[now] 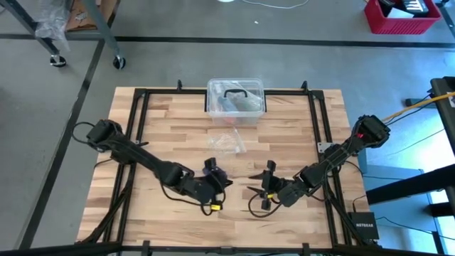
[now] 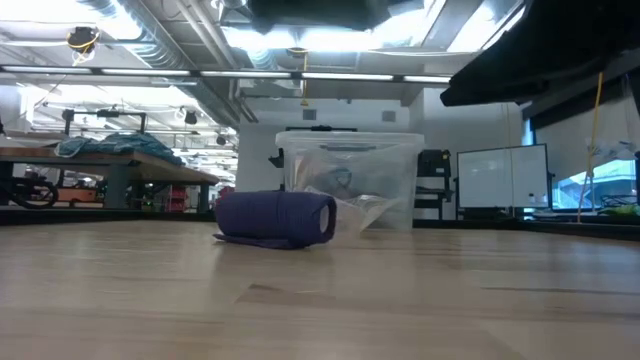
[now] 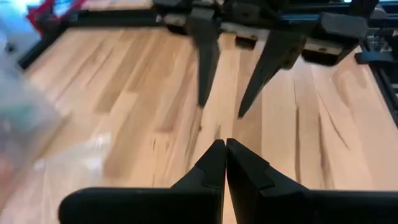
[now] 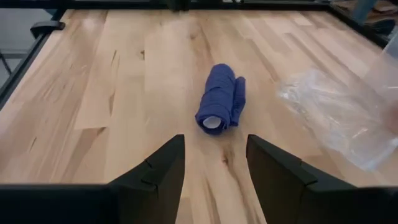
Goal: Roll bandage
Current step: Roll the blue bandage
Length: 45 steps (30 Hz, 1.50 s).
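On the table (image 4: 124,74) — bandage (image 4: 221,98) rolled.

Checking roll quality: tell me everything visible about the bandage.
The bandage is a soft, dark navy-purple fabric strip, now wound into a short, slightly loose cylinder lying on its side on the wooden table. One end shows a pale core. A loose tail flap lies along one side, flat on the wood in the low view. Nothing grips it: the open right end effector sits short of it, and the crinkled clear wrapper lies nearby, apart.
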Each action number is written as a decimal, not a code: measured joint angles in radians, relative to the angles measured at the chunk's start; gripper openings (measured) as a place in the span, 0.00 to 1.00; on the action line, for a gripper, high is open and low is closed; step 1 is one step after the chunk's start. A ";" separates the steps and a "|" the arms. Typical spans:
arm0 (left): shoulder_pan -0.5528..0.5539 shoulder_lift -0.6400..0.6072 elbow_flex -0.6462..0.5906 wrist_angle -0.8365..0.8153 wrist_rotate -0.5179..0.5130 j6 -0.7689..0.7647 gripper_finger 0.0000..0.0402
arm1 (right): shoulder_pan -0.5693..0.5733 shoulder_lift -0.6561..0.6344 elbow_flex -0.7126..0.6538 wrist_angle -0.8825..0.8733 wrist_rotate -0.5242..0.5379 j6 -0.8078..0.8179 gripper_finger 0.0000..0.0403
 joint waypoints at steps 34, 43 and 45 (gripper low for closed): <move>-0.084 0.026 -0.217 -0.530 -0.017 -0.464 0.01 | -0.364 0.439 0.125 0.343 -0.498 -0.192 0.43; -0.053 0.023 -0.316 -0.313 -0.068 -0.330 0.01 | -0.365 0.447 0.154 0.340 -0.365 -0.217 0.43; -0.046 0.023 -0.331 -0.268 -0.068 -0.304 0.01 | -0.365 0.447 0.154 0.347 -0.364 -0.223 0.43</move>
